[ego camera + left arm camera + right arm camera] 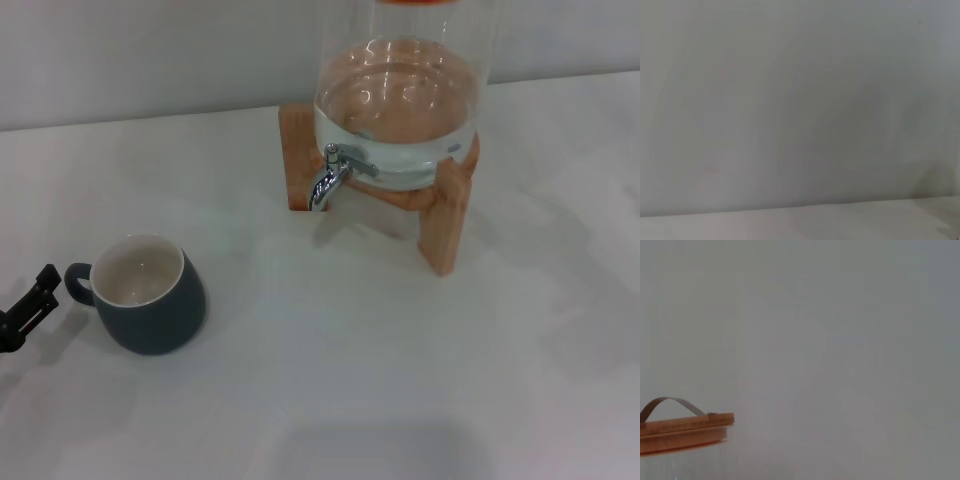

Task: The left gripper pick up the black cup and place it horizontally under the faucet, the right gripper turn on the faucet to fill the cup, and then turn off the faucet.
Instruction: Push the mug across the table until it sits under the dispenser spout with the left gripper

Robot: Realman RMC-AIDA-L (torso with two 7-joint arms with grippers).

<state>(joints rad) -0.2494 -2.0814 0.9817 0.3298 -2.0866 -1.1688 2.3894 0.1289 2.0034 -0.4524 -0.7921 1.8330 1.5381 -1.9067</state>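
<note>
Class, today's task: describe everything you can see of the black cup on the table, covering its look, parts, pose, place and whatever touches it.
The black cup is a small rounded mug, dark charcoal outside and cream-white inside, apparently glazed ceramic. It stands upright on the white table, mouth up, and looks empty. Its small loop handle points to the robot's left, toward the left gripper, whose black tip sits just beside the handle; contact cannot be told. The cup stands well apart from the faucet, nearer the robot and to its left.
</note>
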